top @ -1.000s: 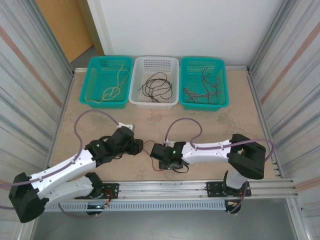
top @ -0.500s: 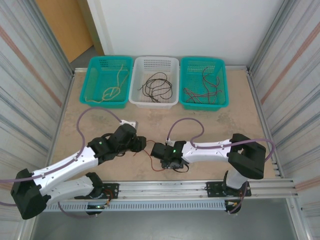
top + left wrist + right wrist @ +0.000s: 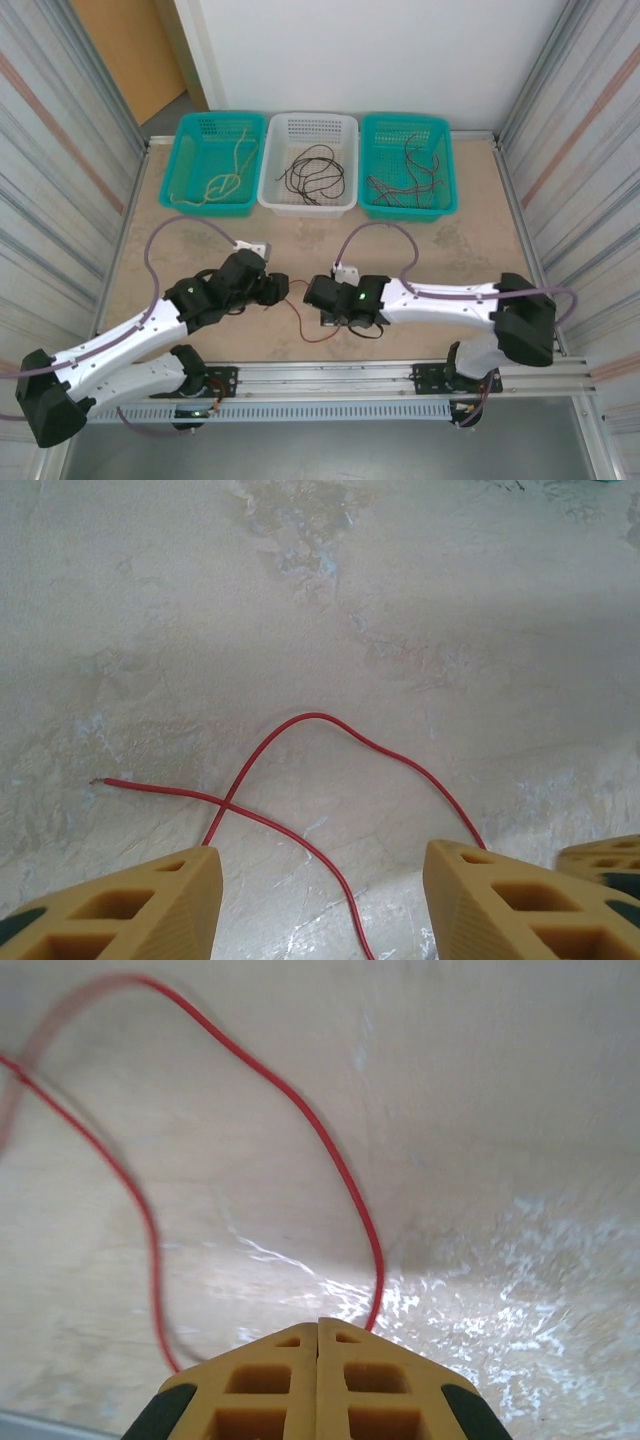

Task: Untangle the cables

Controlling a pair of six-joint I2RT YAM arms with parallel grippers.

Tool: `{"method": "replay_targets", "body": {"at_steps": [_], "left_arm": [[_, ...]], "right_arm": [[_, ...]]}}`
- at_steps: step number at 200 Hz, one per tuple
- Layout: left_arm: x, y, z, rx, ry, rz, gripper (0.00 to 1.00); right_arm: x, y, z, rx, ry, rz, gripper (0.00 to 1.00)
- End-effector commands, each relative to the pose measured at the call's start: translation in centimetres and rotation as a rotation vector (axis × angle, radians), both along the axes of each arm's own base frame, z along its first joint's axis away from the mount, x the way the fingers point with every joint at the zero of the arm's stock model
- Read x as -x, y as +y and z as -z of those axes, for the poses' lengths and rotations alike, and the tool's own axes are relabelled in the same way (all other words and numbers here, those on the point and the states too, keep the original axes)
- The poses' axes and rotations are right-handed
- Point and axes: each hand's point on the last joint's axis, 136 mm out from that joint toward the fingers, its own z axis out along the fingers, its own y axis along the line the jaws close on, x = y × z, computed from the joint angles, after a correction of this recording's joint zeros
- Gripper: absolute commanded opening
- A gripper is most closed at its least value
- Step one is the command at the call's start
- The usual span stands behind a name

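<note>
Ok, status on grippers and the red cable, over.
Left gripper open, red cable running between its fingers, crossed once. Right gripper shut, cable passing under its tips; grip unclear. Baskets far back, apart.

This is a robotics lab cell rather than a home. A bare, mottled counter (image 3: 450, 260) is boxed in by corrugated metal panels (image 3: 60, 180) on both sides. A slotted aluminium rail (image 3: 340, 375) along its near edge carries two white robot arms (image 3: 440, 300) (lilac-grey cabling looped along them). Three plastic sorting baskets (image 3: 310, 207) line the far edge beneath a plain white wall (image 3: 370, 50).
</note>
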Motion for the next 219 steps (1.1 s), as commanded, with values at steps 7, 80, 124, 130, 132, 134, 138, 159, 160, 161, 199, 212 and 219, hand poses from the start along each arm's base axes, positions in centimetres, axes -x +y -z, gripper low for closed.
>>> {"method": "replay_targets", "body": {"at_steps": [7, 80, 124, 130, 132, 134, 138, 159, 160, 161, 199, 212, 219], "left_arm": [[0.1, -0.3, -1.2, 0.024, -0.009, 0.009, 0.56], [0.1, -2.0, -1.7, 0.090, -0.011, 0.044, 0.55], [0.2, -1.3, -0.5, 0.055, 0.012, 0.017, 0.56], [0.2, -1.2, -0.2, 0.051, 0.019, 0.015, 0.56], [0.2, -1.3, -0.2, 0.051, 0.021, 0.014, 0.56], [0.2, -1.3, -0.1, 0.052, 0.021, 0.013, 0.56], [0.2, -1.2, 0.0, 0.050, 0.026, 0.012, 0.56], [0.3, -1.3, 0.2, 0.048, 0.033, 0.013, 0.55], [0.3, -1.3, 0.1, 0.048, 0.033, 0.013, 0.55], [0.3, -1.3, 0.2, 0.047, 0.033, 0.014, 0.55], [0.3, -0.7, 0.0, 0.047, 0.015, -0.003, 0.56], [0.3, -0.7, 0.1, 0.056, 0.014, -0.009, 0.56], [0.3, -0.8, 0.3, 0.061, 0.017, -0.008, 0.57]], "right_arm": [[-1.5, -1.9, -5.4, 0.036, -0.177, -0.034, 0.00], [-1.9, -3.6, -10.9, -0.052, -0.312, -0.065, 0.13], [0.5, -3.6, -2.9, 0.010, -0.099, -0.013, 0.60], [0.9, -3.3, -1.9, 0.015, -0.069, -0.023, 0.60], [1.0, -3.2, -1.7, 0.016, -0.060, -0.027, 0.61], [1.2, -3.1, -1.4, 0.018, -0.051, -0.033, 0.60], [1.4, -2.8, -0.9, 0.023, -0.030, -0.044, 0.60], [2.5, -2.3, 1.4, 0.081, 0.063, -0.049, 0.58], [2.5, -2.3, 1.6, 0.084, 0.067, -0.049, 0.58], [2.6, -2.3, 1.7, 0.086, 0.070, -0.049, 0.58], [3.4, -1.0, 5.2, 0.016, 0.147, 0.021, 0.58], [3.5, -0.1, 6.0, -0.019, 0.174, 0.022, 0.58], [3.5, 0.2, 6.3, -0.026, 0.184, 0.023, 0.57]]}}
